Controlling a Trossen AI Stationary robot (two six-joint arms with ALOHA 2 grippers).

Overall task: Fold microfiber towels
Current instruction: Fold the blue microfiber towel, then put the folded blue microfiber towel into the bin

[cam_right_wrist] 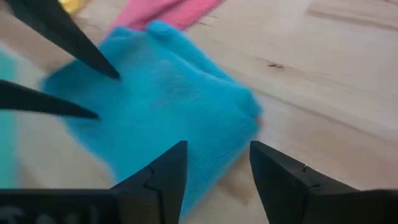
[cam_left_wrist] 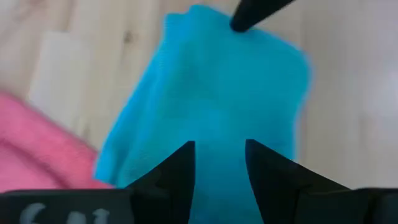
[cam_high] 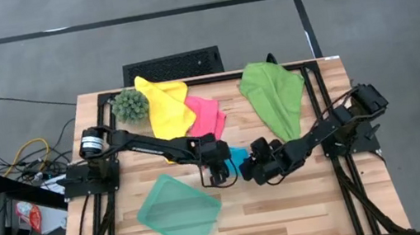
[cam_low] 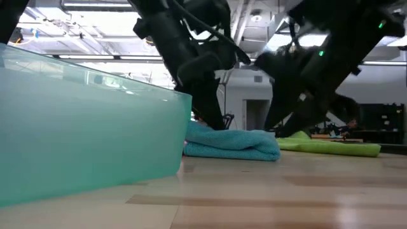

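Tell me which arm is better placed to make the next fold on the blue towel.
Probably the left. Its gripper hangs open right over the blue towel, the folded cloth filling its wrist view. The right gripper, also open, sits at the towel's edge, partly over bare table.

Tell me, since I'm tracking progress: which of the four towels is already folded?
The blue towel, a compact folded bundle between the left gripper and right gripper. The yellow, pink and green towels lie loose and rumpled.
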